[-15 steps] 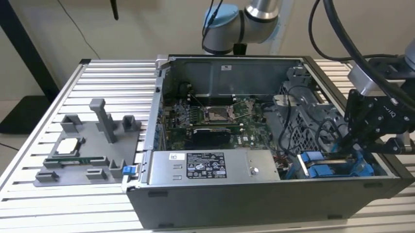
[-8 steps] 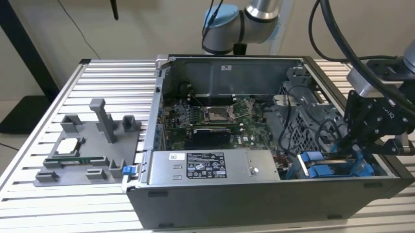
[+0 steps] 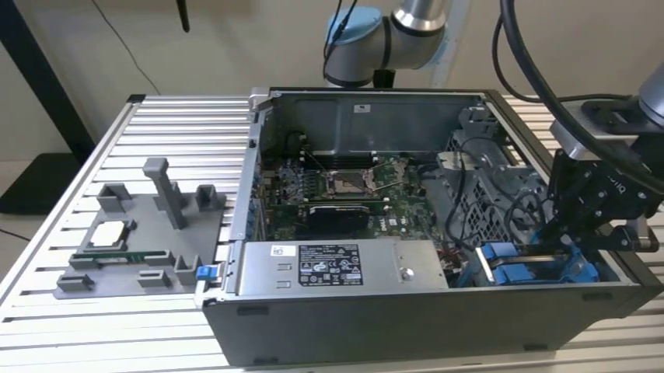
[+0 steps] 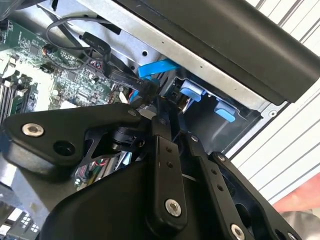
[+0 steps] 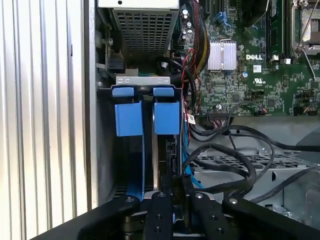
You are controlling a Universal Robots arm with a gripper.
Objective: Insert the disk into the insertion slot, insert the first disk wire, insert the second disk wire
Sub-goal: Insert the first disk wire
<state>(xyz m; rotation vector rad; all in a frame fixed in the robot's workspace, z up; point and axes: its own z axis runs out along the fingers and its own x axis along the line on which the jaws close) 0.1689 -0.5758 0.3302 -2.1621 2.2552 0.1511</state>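
Observation:
The disk (image 5: 169,150) stands on edge inside the insertion slot (image 5: 156,89) of the drive cage, its blue carrier tab (image 5: 166,116) facing out beside a second blue tab (image 5: 129,117). My gripper (image 5: 173,192) is low over the disk's rear end, fingers drawn close together. In the second wrist view the fingertips (image 4: 159,111) pinch a black wire connector (image 4: 146,88) next to a flat blue cable (image 4: 156,68). In the exterior view the gripper (image 3: 558,237) reaches into the case's right corner above the blue fittings (image 3: 524,268).
The open computer case (image 3: 415,326) lies on a slatted table. A grey power supply box (image 3: 332,268) sits along its front, the motherboard (image 3: 343,186) behind it. Loose black cables (image 5: 235,160) loop beside the cage. A grey fixture (image 3: 145,233) with parts rests on the exterior view's left.

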